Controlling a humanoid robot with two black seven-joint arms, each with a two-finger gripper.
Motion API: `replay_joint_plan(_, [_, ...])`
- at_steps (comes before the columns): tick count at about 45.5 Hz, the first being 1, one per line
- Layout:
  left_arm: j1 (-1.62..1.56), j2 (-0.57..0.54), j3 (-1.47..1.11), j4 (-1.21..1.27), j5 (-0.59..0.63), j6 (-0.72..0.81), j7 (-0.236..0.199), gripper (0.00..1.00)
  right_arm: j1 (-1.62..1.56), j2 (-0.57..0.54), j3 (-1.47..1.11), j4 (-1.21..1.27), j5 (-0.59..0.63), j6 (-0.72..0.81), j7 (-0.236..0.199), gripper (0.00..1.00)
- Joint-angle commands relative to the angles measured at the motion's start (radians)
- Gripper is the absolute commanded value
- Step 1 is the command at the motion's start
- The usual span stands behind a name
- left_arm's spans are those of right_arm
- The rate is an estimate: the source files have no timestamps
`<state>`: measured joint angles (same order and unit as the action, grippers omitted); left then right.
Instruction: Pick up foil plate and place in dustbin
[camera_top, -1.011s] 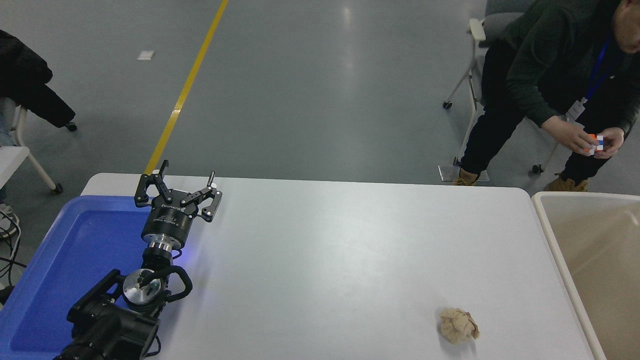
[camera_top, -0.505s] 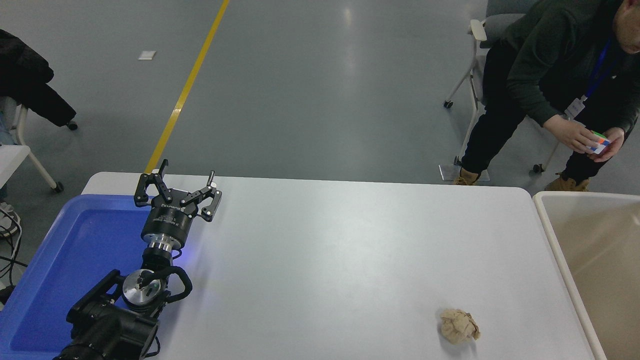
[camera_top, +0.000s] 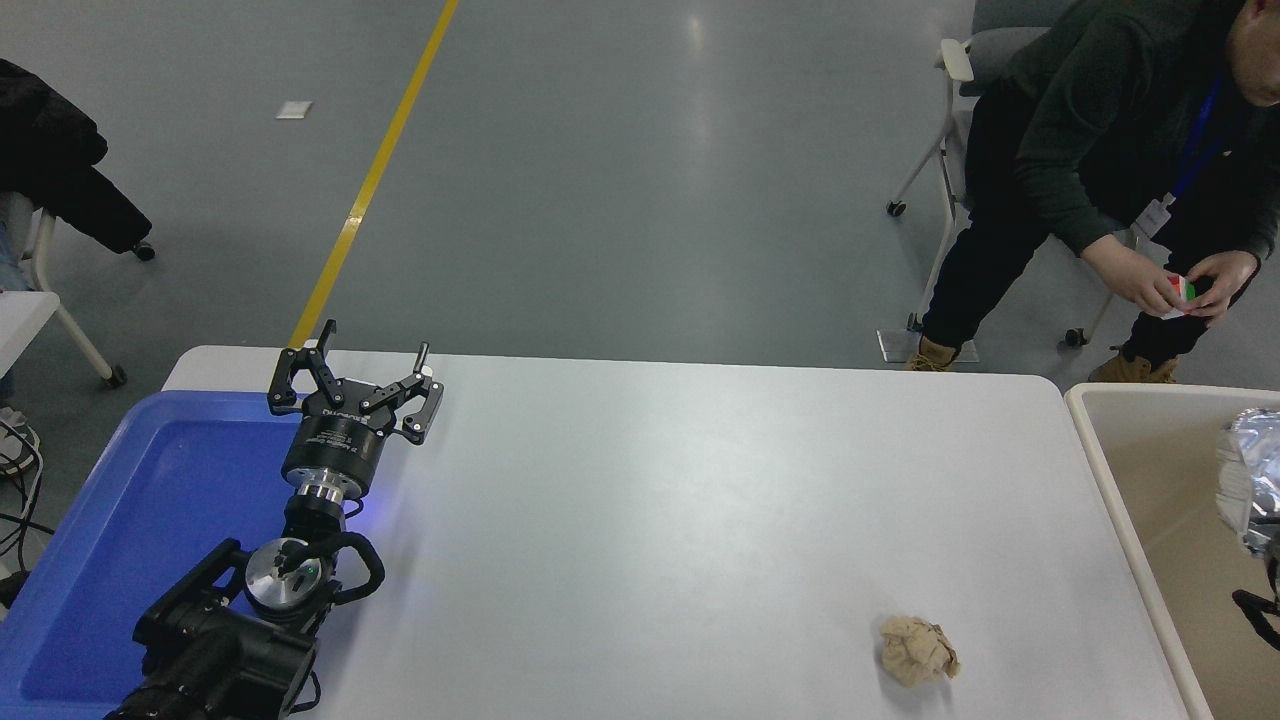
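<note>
The foil plate (camera_top: 1250, 478), shiny and crumpled-looking, shows at the right edge, held above the inside of the beige dustbin (camera_top: 1100, 470). Only a small black part of my right gripper (camera_top: 1266, 572) shows just below the plate, at the picture's edge, and it grips the plate's lower end. My left gripper (camera_top: 358, 372) is parked at the lower left, open and empty, over the edge of the blue tray.
A flat blue tray (camera_top: 120, 520) lies at the table's left end. A crumpled brown paper ball (camera_top: 917, 651) lies near the front right. A seated person (camera_top: 1100, 130) beyond the far right corner turns a puzzle cube (camera_top: 1180, 296) in both hands.
The foil plate and a part of my right gripper have come into view from the right edge, over the dustbin. The person's hands have shifted with the cube. The left arm has not moved.
</note>
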<state>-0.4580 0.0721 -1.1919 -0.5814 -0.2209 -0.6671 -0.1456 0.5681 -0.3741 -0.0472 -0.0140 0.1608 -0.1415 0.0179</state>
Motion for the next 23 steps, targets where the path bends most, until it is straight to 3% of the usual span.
replay_joint_plan(1, [0.001,0.000,0.000,0.000,0.000,0.000,0.000,0.99,-0.022,0.020,0.010,-0.006,0.000,-0.018,0.002,0.00])
replay_joint_plan(4, [0.001,0.000,0.000,0.000,0.000,0.000,0.000,0.99,-0.025,0.017,0.012,-0.006,0.000,-0.012,0.004,0.01])
replay_joint_plan(5, [-0.001,0.000,0.000,0.000,0.000,0.000,0.000,0.99,-0.027,0.015,0.013,-0.006,0.000,-0.012,0.005,0.10])
replay_joint_plan(7, [0.001,0.000,0.000,0.000,0.000,0.000,0.000,0.99,-0.030,0.014,0.015,-0.007,0.003,-0.012,0.007,0.40])
replay_joint_plan(8, [0.001,0.000,0.000,0.000,-0.002,0.000,0.000,0.99,-0.031,0.014,0.015,-0.007,0.005,-0.012,0.008,0.48])
replay_joint_plan(11, [0.001,0.000,0.000,0.000,0.000,0.000,0.000,0.99,-0.031,0.014,0.030,-0.009,0.012,-0.013,0.007,0.61])
replay_joint_plan(14, [0.001,0.000,0.000,0.000,0.000,0.000,0.000,0.99,-0.031,0.011,0.056,-0.009,0.013,-0.009,0.007,1.00])
replay_joint_plan(23, [0.001,0.000,0.000,0.000,0.000,0.000,0.000,0.99,-0.030,-0.005,0.069,-0.007,0.012,-0.001,0.007,1.00])
